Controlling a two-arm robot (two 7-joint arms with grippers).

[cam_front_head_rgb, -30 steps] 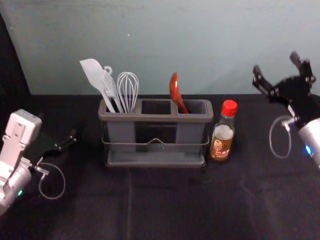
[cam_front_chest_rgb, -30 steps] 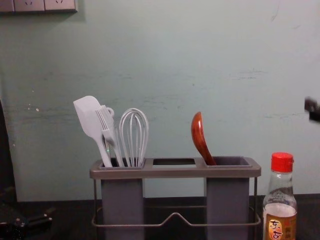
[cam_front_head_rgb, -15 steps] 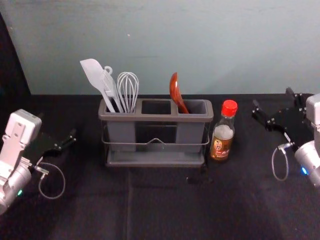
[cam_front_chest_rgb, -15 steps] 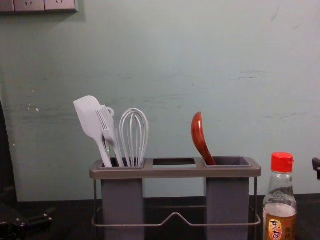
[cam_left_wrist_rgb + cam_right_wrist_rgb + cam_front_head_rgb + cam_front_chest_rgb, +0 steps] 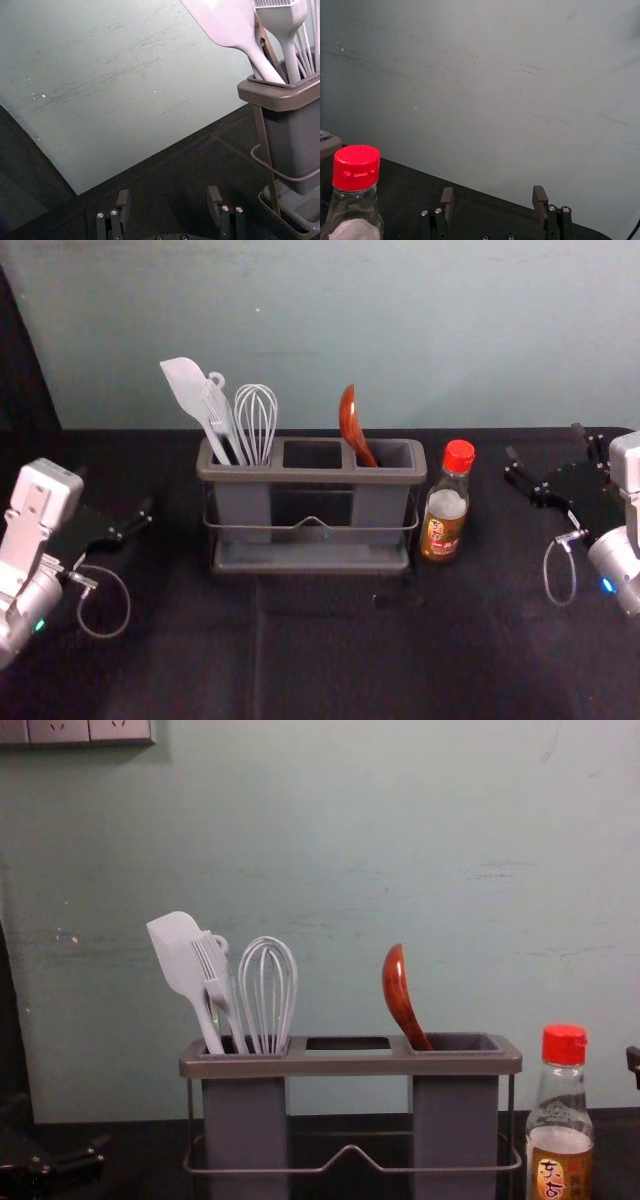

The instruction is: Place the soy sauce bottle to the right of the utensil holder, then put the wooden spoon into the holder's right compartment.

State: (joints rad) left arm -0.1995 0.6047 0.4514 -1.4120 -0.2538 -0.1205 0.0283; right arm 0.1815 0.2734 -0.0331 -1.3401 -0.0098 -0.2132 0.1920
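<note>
The soy sauce bottle [image 5: 445, 502] stands upright just right of the grey utensil holder [image 5: 312, 476]. The wooden spoon [image 5: 352, 426] leans in the holder's right compartment, its reddish bowl end up, as the chest view also has the spoon [image 5: 400, 998]. My right gripper [image 5: 548, 448] is right of the bottle, apart from it; in the right wrist view that gripper [image 5: 492, 202] is open and empty, with the bottle [image 5: 354, 200] off to one side. At the far left, my left gripper [image 5: 118, 508] is parked, and in the left wrist view the gripper [image 5: 168, 200] is open and empty.
A white spatula [image 5: 188, 392], a brush [image 5: 220, 412] and a whisk [image 5: 256, 422] stand in the holder's left compartment. Behind the black-covered table [image 5: 330, 650] rises a pale green wall [image 5: 330, 320].
My right gripper has come down and towards the near side from its raised spot, most of it in the first half second. Bottle, spoon, holder and left arm have stayed still.
</note>
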